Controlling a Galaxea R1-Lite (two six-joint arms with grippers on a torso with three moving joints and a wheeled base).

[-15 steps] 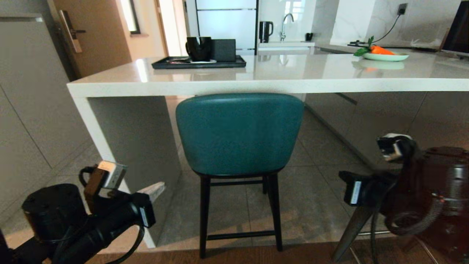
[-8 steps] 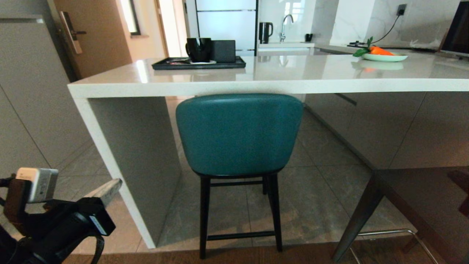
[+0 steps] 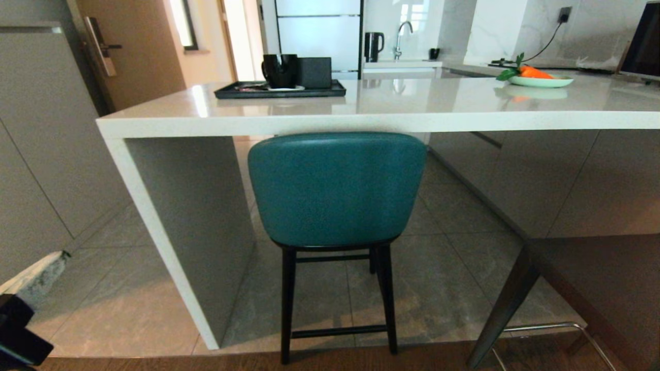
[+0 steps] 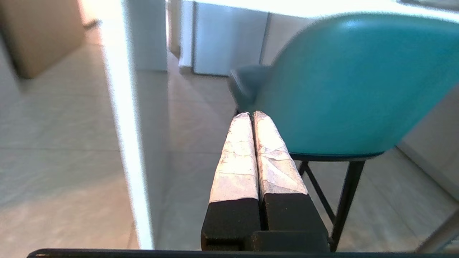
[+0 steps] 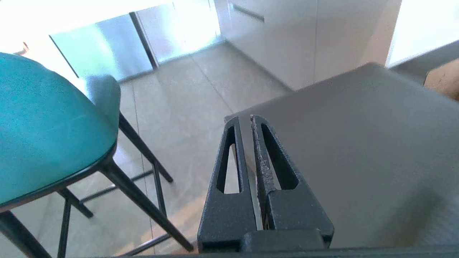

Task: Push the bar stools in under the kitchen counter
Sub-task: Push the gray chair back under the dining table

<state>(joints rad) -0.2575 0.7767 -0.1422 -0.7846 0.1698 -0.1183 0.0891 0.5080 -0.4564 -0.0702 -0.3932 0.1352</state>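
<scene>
Head view shows no readable writing; left hand [image 4: 251, 114] and right hand [image 5: 244, 118] pressed together, empty.

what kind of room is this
Most likely a home kitchen with a breakfast bar. A glossy white kitchen counter has a teal bar stool tucked at it, a sink tap and black kettle stand on the worktop behind, and a plate with a carrot sits on the counter.

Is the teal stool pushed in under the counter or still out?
In: the teal stool has its backrest at the counter edge, seat beneath.
</scene>
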